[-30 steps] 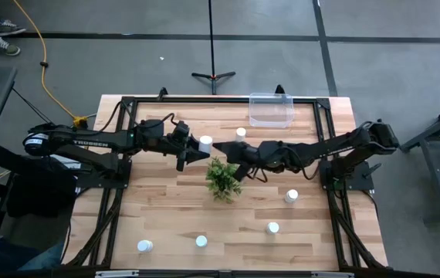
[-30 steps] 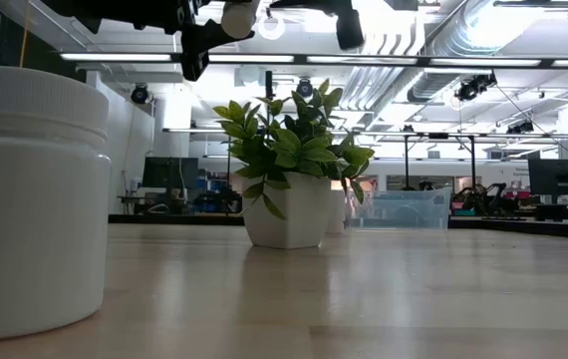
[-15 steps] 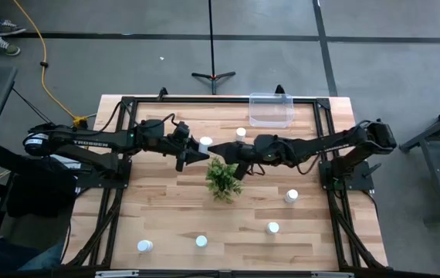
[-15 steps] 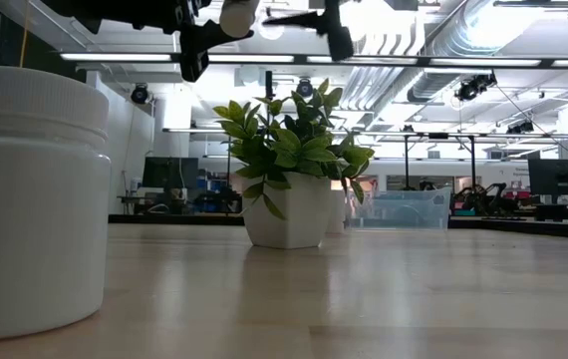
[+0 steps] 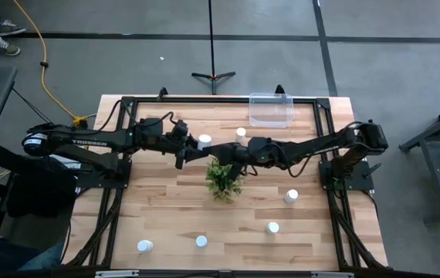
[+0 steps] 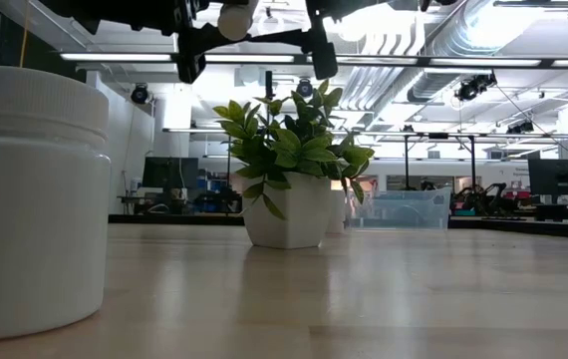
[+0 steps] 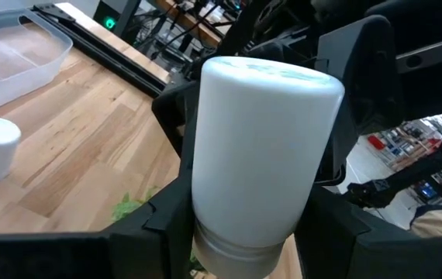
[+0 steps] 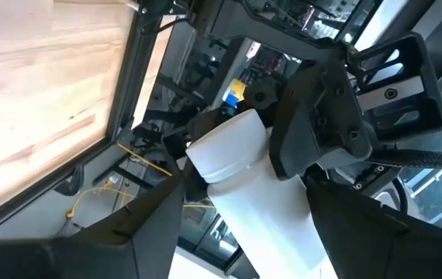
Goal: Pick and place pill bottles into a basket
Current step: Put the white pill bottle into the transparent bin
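Near edge of table: three small white cylindrical plastic pill bottles stand upright on the pale wooden table [image 5: 166, 208], at [image 5: 144, 246], [image 5: 201, 242] and [image 5: 272, 228]; a fourth [image 5: 291, 196] stands toward the right side.
Low-view foreground: one white capped bottle [image 6: 35, 199] fills the left of that view, its left side cut off by the frame.
Centre: a small green potted plant in a white pot [image 5: 223, 177] stands mid-table, directly under the meeting grippers.
Held bottle: a white pill bottle [image 5: 204, 142] is raised above the table, just behind the plant.
Left gripper [image 5: 191, 152]: closed on the held bottle, gripped near its cap end as seen in the left wrist view [image 7: 264, 155].
Right gripper [image 5: 221, 150]: fingers spread wide, placed on either side of the same bottle [image 8: 256, 194], not yet clamped.
Step in hand: judged to be a mid-air handover from left arm to right.
Next move: a firm closing of the right fingers is called for, then release by the left, then carriage to the basket.
Far side: a sixth bottle [image 5: 241, 133] stands near the basket.
Basket: a clear rectangular low-walled plastic bin [image 5: 271, 110] sits at the far edge; no bottles are seen in it.
Hard to make out: contact between the right fingers and the bottle cannot be confirmed; in the low view both grippers are cropped at the top.
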Controlling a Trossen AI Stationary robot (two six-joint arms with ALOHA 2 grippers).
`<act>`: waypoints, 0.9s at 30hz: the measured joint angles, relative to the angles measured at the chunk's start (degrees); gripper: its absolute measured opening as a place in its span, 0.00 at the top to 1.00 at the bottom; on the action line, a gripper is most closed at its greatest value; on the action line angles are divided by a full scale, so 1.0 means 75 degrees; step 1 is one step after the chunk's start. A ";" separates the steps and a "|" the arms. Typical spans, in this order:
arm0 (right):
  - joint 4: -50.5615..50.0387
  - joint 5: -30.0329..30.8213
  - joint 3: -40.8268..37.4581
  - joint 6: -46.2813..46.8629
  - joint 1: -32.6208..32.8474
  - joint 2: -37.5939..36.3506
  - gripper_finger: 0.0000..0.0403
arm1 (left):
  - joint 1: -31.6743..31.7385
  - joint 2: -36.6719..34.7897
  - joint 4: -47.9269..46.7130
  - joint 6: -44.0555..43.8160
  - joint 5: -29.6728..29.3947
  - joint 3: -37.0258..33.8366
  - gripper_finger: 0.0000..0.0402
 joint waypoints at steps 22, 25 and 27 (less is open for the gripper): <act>0.0274 0.0054 0.0021 -0.0312 0.0043 -0.0005 0.36 | 0.0419 0.0026 -0.0120 -0.0333 0.1203 0.0024 0.48; 0.0348 -0.0252 0.0050 -0.0303 -0.0017 -0.0005 0.36 | 0.0417 0.0042 -0.0158 -0.0403 0.1211 0.0023 0.48; 0.0356 -0.0537 0.0050 -0.0271 -0.0094 -0.0008 0.36 | 0.0417 0.0035 -0.0150 -0.0427 0.1213 0.0023 0.48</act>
